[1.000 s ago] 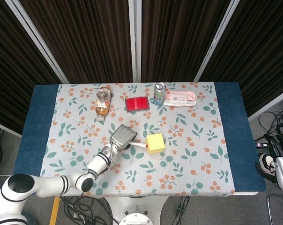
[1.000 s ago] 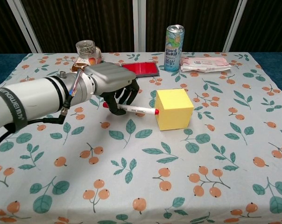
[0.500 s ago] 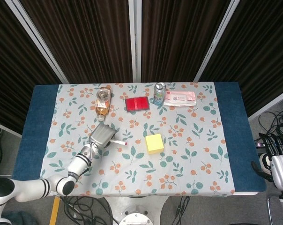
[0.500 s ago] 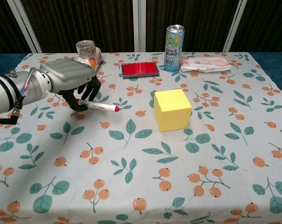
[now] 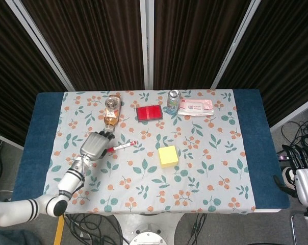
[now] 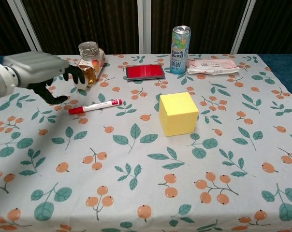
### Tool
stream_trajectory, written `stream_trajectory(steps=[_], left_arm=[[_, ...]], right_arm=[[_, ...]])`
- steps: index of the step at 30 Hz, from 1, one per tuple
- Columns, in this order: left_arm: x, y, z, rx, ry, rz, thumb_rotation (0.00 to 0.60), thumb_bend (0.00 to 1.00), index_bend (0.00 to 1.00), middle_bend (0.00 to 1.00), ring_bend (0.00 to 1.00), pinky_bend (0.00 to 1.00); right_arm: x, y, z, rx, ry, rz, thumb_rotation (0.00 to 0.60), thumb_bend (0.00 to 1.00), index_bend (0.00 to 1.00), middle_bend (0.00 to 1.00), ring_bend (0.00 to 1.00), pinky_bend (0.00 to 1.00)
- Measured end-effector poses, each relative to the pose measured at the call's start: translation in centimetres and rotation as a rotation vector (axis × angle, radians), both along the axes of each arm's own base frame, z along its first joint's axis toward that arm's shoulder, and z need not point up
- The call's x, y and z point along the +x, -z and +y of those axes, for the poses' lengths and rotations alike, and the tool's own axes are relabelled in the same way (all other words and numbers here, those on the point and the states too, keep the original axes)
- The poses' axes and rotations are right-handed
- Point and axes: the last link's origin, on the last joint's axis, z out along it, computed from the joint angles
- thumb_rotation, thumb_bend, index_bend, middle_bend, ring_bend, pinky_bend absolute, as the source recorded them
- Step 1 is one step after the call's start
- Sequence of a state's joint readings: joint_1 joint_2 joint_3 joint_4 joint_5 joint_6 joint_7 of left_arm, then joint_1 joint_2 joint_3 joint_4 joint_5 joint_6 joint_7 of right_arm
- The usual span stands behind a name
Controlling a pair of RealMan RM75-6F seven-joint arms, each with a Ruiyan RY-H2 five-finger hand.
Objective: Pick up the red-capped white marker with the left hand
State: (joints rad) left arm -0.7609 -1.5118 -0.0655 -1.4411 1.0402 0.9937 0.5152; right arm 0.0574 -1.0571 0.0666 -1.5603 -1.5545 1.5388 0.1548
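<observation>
The red-capped white marker [image 6: 95, 106] now lies loose on the floral-clothed bench [image 6: 223, 159], left of centre: your left hand [image 6: 42, 75] has let go, fingers spread and empty. Right hand [image 5: 306, 185] waits at the right edge; I cannot tell its state. Farther back: one yellow cube [image 6: 179, 113], one red card [image 6: 144, 72], one bottle [image 6: 90, 60], one can [image 6: 180, 42], one wipes pack [image 6: 211, 65].

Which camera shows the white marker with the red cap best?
The chest view: the red-capped white marker lies large and clear on the floral tablecloth, apart from the left hand. The head view shows the marker from above, only as a tiny sliver.
</observation>
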Motion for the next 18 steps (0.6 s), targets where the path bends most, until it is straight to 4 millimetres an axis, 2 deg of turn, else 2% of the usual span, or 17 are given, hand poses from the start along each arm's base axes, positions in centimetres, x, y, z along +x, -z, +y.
stream_trajectory(steps=[5, 9, 13, 18], left_arm=[[-3.2, -3.9, -1.0, 0.140, -0.045, -0.085, 0.600, 0.31, 0.29, 0.31, 0.22, 0.37], [-7.2, -7.9, -2.6, 0.280, -0.090, -0.150, 0.600, 0.19, 0.29, 0.29, 0.22, 0.36], [-10.6, -11.1, -5.1, 0.376, -0.112, -0.161, 0.600, 0.16, 0.29, 0.29, 0.22, 0.35], [-13.0, -13.6, -8.6, 0.435, -0.126, -0.123, 0.600, 0.16, 0.29, 0.29, 0.22, 0.35]], right_arm=[[-0.2, 0.0, -0.1, 0.004, 0.005, -0.002, 0.600, 0.20, 0.00, 0.11, 0.00, 0.00], [-0.3, 0.1, -0.2, 0.009, 0.006, -0.012, 0.600, 0.18, 0.00, 0.11, 0.00, 0.00], [-0.2, 0.3, -0.4, 0.018, -0.004, -0.020, 0.600, 0.18, 0.00, 0.10, 0.00, 0.00], [0.2, 0.4, -0.5, 0.027, -0.024, -0.031, 0.600, 0.18, 0.00, 0.10, 0.00, 0.00]])
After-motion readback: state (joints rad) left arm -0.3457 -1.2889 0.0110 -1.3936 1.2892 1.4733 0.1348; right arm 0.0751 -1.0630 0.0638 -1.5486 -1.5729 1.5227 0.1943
